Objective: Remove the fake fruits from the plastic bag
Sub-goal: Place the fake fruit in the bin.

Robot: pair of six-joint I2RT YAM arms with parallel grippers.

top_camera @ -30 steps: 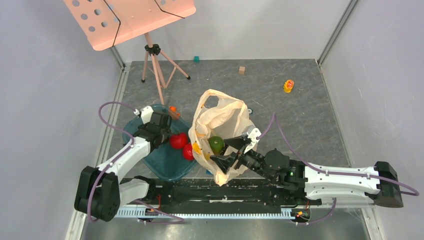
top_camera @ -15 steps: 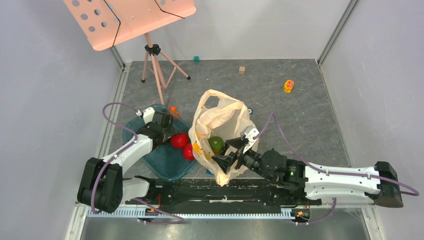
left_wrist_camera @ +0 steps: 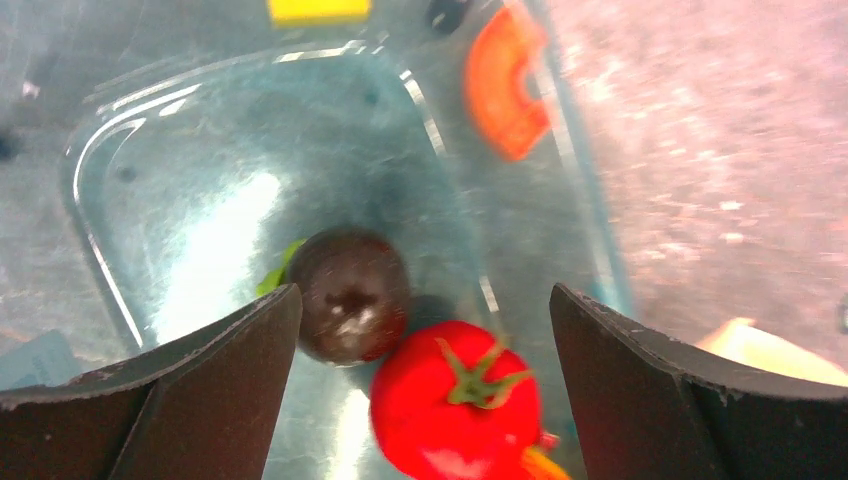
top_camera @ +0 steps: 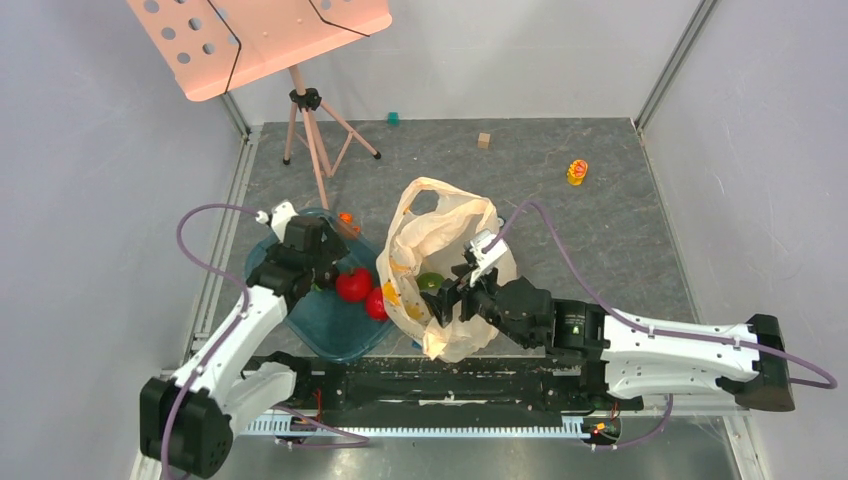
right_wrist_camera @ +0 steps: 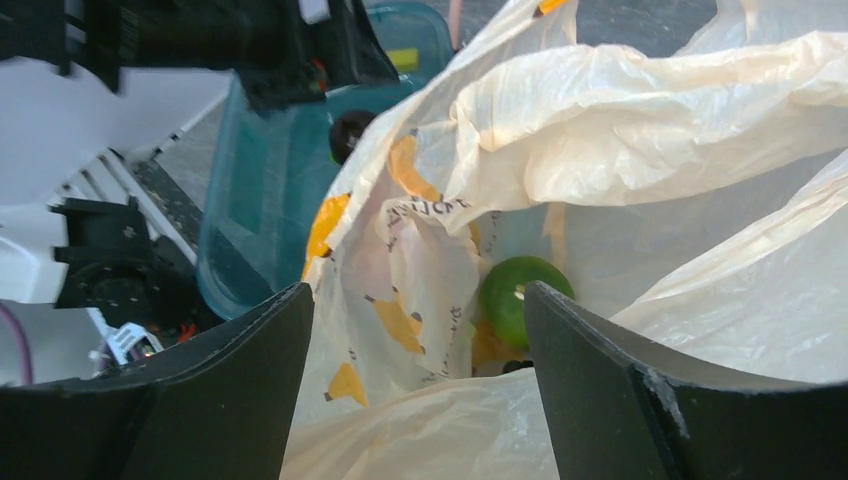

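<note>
Inside the plastic bag [top_camera: 445,240], low against its near wall, a green fruit [right_wrist_camera: 520,295] shows through the open mouth. The right gripper [right_wrist_camera: 418,300] hangs just outside that mouth, fingers spread wide and empty. Left of the bag, two red fruits [top_camera: 354,285] and a dark fruit [left_wrist_camera: 348,295] lie in the teal tray [top_camera: 330,340] under the left gripper [left_wrist_camera: 425,320], whose fingers are also apart and hold nothing. The reach should centre on the green fruit, staying spread until both fingers straddle it and clear the printed fold beside it. A straight lift through the mouth matters, since nothing pins the light bag.
</note>
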